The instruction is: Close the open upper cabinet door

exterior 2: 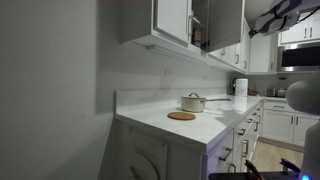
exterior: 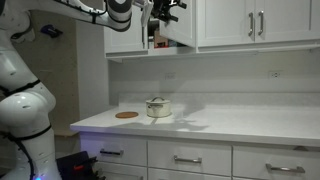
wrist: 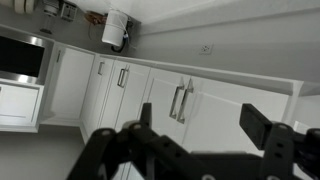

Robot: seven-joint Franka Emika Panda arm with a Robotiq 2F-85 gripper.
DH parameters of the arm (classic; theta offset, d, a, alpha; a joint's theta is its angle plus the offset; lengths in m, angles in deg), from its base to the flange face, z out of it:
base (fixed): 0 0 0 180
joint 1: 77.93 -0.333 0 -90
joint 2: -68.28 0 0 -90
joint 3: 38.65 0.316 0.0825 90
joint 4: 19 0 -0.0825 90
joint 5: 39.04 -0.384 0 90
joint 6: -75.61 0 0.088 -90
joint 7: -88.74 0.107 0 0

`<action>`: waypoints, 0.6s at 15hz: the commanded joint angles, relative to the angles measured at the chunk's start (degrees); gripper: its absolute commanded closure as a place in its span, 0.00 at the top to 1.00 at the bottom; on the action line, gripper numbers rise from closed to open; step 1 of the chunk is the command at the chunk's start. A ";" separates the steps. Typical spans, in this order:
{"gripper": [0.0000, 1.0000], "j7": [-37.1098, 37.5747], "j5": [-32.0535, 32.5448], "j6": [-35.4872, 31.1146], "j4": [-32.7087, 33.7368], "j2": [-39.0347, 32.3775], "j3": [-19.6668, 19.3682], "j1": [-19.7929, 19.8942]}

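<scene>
Gripper (exterior: pixel 167 9), jaws wide, hangs at the open door (exterior: pixel 178 27); the door's upright length runs just below it.

An exterior view faces the pot (exterior: pixel 158 107) head-on; an exterior view sights along the bench (exterior 2: pixel 215 121) to that pot; the wrist view, seemingly tilted, looks closely at cabinets (wrist: pixel 120 92).

One pot (exterior: pixel 158 107) and one round brown mat (exterior: pixel 126 115), at the pot's 9 o'clock, share the white tabletop (exterior: pixel 240 122) in an exterior view. Three drawer fronts (exterior: pixel 205 152) line up at 6 o'clock, each with one horizontal handle (exterior: pixel 187 159). One upper cabinet door (exterior: pixel 180 25) stands open at 12 o'clock, two vertical bar handles (exterior: pixel 252 24) at 2 o'clock. Two wall outlets (exterior: pixel 275 74). My fingers (wrist: pixel 268 135) number two in the wrist view.
</scene>
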 commanded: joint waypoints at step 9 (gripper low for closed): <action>0.00 -3.43 -1.65 -5.94 -0.46 -0.20 -1.10 -3.77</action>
